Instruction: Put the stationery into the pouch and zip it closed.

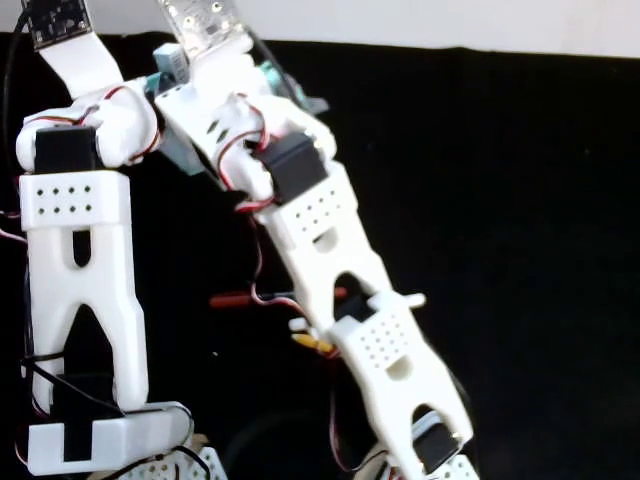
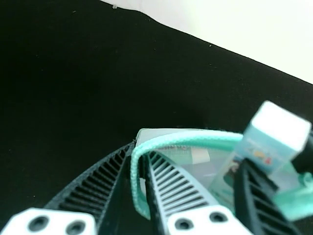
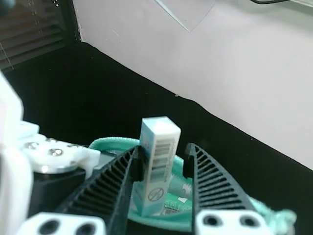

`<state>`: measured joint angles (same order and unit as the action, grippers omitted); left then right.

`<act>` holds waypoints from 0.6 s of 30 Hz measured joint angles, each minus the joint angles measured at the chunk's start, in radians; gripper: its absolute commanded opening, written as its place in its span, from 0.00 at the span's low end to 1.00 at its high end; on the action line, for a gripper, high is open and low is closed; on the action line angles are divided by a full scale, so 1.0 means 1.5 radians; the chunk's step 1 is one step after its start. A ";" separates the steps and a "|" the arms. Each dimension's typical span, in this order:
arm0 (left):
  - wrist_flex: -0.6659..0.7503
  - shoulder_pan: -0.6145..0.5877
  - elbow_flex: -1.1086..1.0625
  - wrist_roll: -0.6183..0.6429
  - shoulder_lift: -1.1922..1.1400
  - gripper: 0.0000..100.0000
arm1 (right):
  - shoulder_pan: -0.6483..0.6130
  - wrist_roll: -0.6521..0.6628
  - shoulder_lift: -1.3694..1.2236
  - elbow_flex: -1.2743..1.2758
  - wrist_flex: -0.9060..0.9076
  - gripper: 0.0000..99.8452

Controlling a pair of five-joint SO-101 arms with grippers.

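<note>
The teal pouch [image 2: 195,140] lies open at the back of the black table, partly hidden under both arms in the high view [image 1: 182,152]. My left gripper [image 2: 138,147] is shut on the pouch's teal rim, pinching it between its ribbed fingers. My right gripper [image 3: 164,152] is shut on a small white and teal box [image 3: 157,161], held upright over the pouch opening [image 3: 113,142]. That box [image 2: 274,134] stands close beside the pinched rim in the left wrist view. A red pen [image 1: 235,300] and a yellow item [image 1: 315,345] lie on the table under the right arm.
The black table [image 1: 520,250] has free room to the right. A pale wall [image 3: 234,63] runs along its far edge. The two arms stand close together at the back left, the right one slanting across the middle of the table.
</note>
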<state>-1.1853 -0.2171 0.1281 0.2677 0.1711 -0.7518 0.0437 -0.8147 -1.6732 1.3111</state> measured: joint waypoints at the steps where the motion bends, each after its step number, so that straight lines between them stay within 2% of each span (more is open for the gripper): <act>1: 0.000 0.000 0.000 0.000 0.000 0.01 | 0.000 0.000 0.000 0.000 0.000 0.14; 18: 0.000 0.000 0.000 0.000 0.000 0.01 | 0.010 0.000 0.000 0.000 -0.033 0.14</act>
<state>-1.1853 -0.2171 0.1281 0.2677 0.1711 -0.7365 0.0437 -0.8147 -1.6732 1.2620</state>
